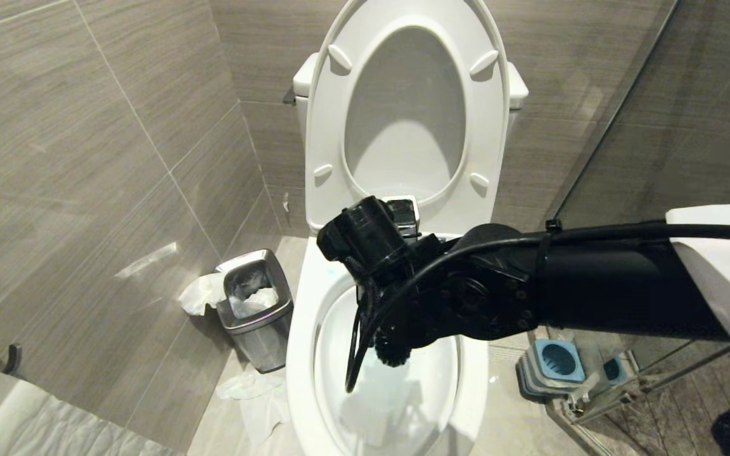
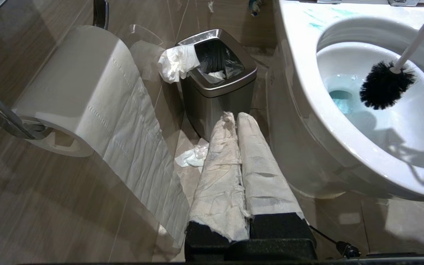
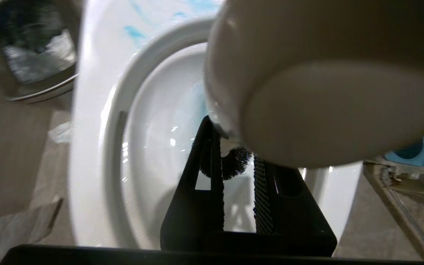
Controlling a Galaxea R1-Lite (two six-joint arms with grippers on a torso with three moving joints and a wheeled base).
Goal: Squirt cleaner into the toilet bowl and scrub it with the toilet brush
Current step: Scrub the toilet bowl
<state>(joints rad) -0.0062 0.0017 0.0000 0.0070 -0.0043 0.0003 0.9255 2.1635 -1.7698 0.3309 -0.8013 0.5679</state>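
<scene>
Grey-tiled bathroom: right gripper, jaws clamped on the stiff, light brush near its handle top, bristle head inside the bowl; left gripper beside the bowl, jaws together.

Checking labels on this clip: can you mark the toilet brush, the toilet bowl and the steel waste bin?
toilet brush (image 2: 385, 85), left wrist view, on the dark bristle head.
toilet bowl (image 2: 300, 70), left wrist view, on the bare white rim.
steel waste bin (image 2: 212, 105), left wrist view, on its front wall.
</scene>
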